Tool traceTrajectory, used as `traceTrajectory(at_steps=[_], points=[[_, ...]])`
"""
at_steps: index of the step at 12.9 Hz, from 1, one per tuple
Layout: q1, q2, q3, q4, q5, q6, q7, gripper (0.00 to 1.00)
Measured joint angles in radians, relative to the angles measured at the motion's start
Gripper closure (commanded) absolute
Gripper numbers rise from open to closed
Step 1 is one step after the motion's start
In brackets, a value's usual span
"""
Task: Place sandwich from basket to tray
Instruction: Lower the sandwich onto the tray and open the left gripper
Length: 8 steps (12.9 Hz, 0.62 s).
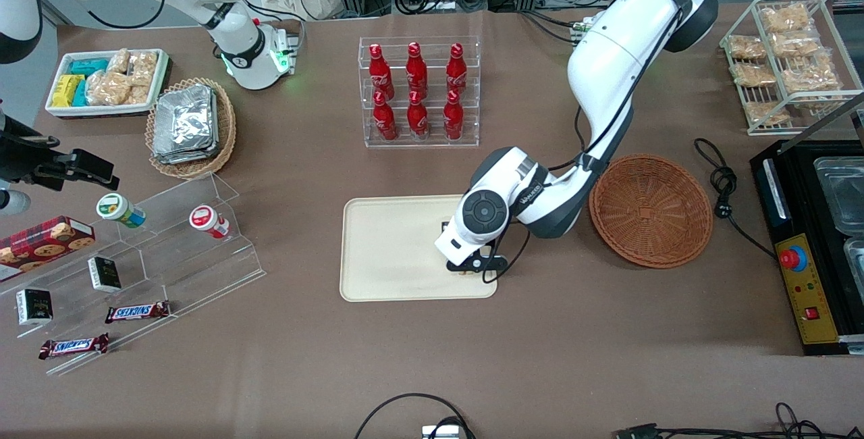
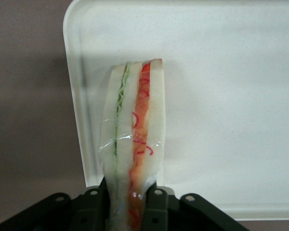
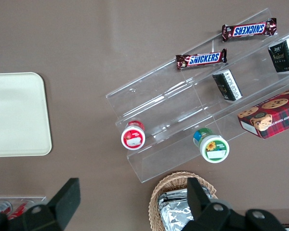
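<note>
Gripper (image 2: 132,204) of the left arm pinches the wrapped sandwich (image 2: 135,134) between its two fingers (image 2: 156,207) and holds it over the tray (image 2: 231,96), close to the tray's edge on the working arm's end. The sandwich stands on its thin side, with the cut face and its green and orange-red layers turned to the wrist camera. The fingers press on the outer bread faces, probably because these flat sides give the best hold. From the pictures one cannot say if the sandwich already touches the tray or hangs just above it.

In the front view the gripper (image 1: 472,265) is low over the tray (image 1: 391,250), above the part that lies nearest to the basket (image 1: 651,219). The basket has nothing in it, so the carrying seems done and the release is what remains. The rim is near, so the sandwich could fall onto it or over it if it tips toward the basket. Most of the tray toward the parked arm's end is bare, which leaves room to shift inward. The rack of red bottles (image 1: 418,91) stands well apart, farther from the front camera.
</note>
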Motion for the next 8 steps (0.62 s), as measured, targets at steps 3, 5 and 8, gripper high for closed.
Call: traceTrajectory(at_steps=[3, 5, 8], points=[[0.0, 0.0, 0.002, 0.005, 0.0, -0.008, -0.001, 0.0], [0.002, -0.005, 0.005, 0.015, 0.001, -0.031, -0.001, 0.0], [0.03, -0.039, 0.011, 0.037, 0.002, -0.122, -0.004, 0.0]])
